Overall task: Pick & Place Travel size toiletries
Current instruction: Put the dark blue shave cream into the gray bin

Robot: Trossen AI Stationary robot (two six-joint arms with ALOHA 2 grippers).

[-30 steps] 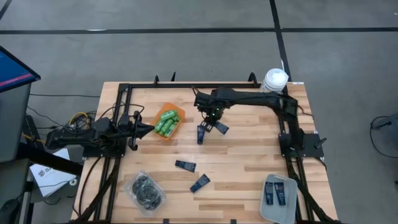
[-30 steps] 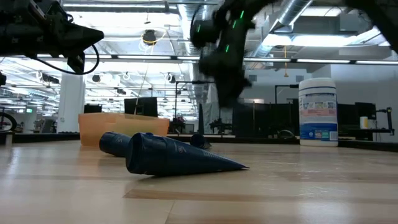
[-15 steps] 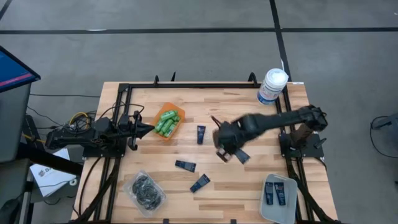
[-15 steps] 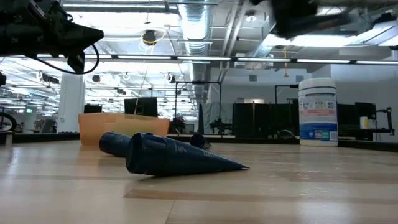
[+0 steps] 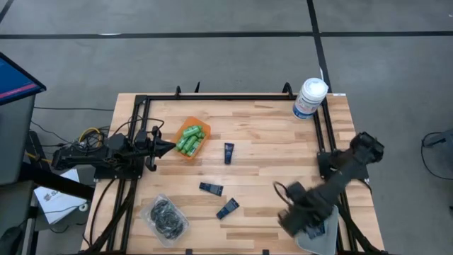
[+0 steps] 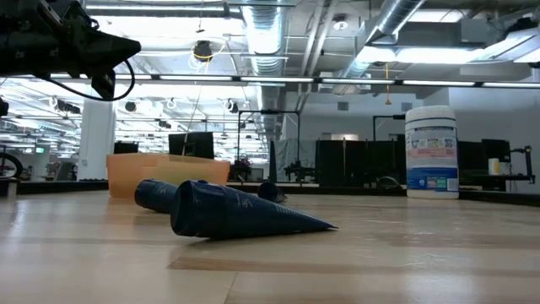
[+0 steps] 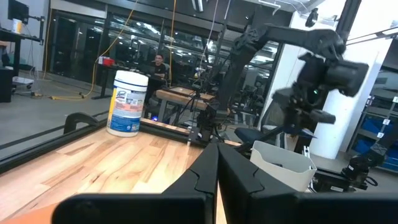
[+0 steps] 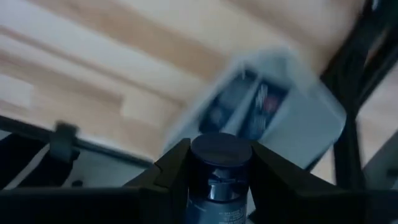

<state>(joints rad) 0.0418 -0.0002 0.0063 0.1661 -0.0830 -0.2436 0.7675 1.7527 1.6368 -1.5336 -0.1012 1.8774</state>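
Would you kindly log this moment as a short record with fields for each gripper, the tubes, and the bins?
right gripper: shut on a navy tube, above the grey tray
left gripper: shut, empty, waiting beside the orange bin
grey tray: two tubes already inside
loose tubes on table: three
orange bin: green bottles

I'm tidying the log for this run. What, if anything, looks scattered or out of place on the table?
Three flat dark navy tubes lie loose and at different angles on the wooden table, not yet sorted. The right gripper holds another navy tube over the grey tray. Nothing looks spilled or damaged.
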